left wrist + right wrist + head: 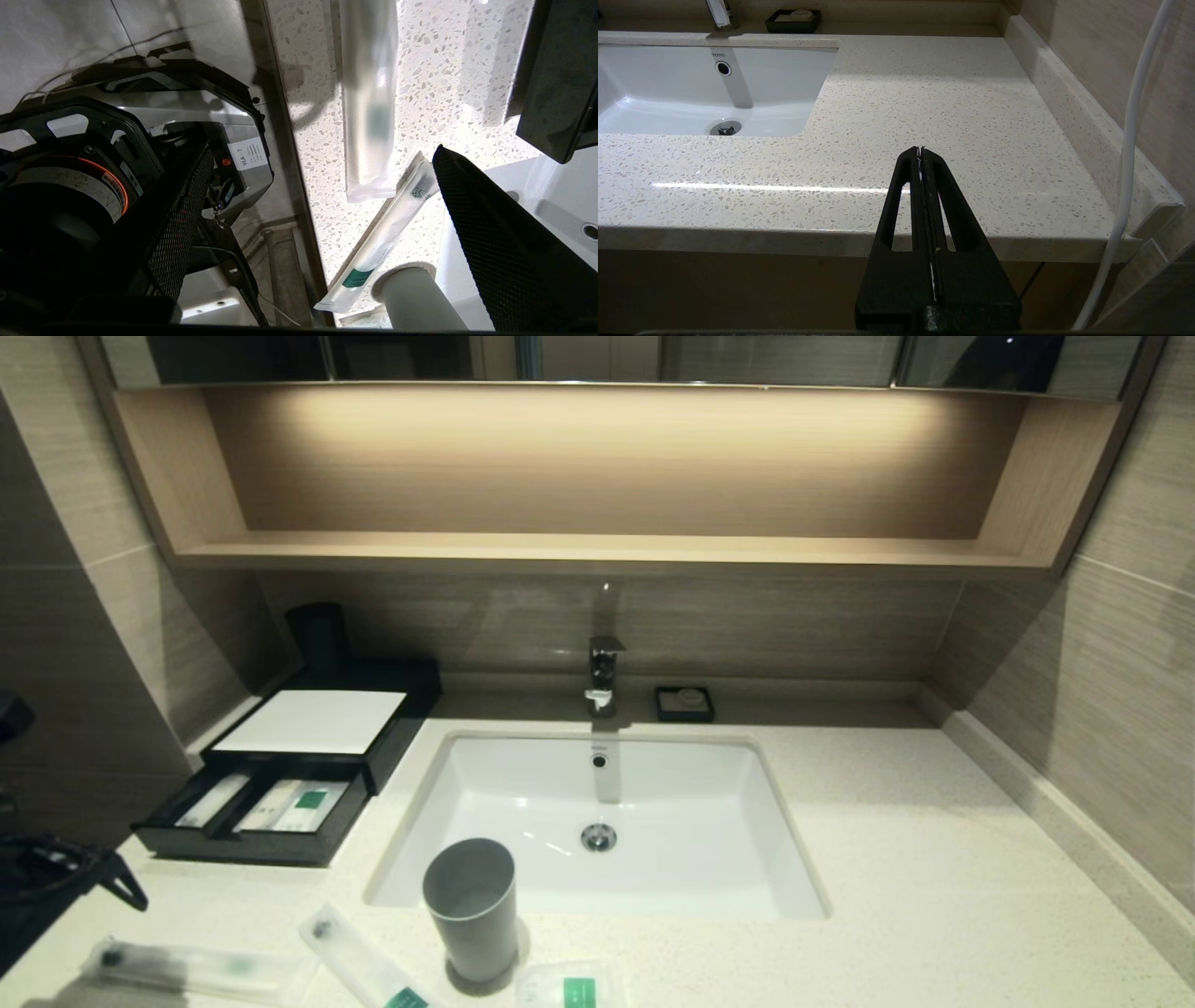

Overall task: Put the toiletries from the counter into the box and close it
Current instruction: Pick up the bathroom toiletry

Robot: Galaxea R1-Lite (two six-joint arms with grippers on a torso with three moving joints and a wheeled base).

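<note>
Left long packet [201, 969] lying crosswise, second long packet [359, 963] slanted, left pincer [322, 196] spread wide, right pincer [920, 156] clenched.

A cream speckled stone counter [934, 859] holds a white rectangular sink [597, 821]. Left of the sink sits a black box [317, 747], its drawer pulled out. In front of the sink stand a grey cup [471, 905] and 3 wrapped packets [359, 961]. Behind the sink rests a small soap dish [684, 704].
</note>
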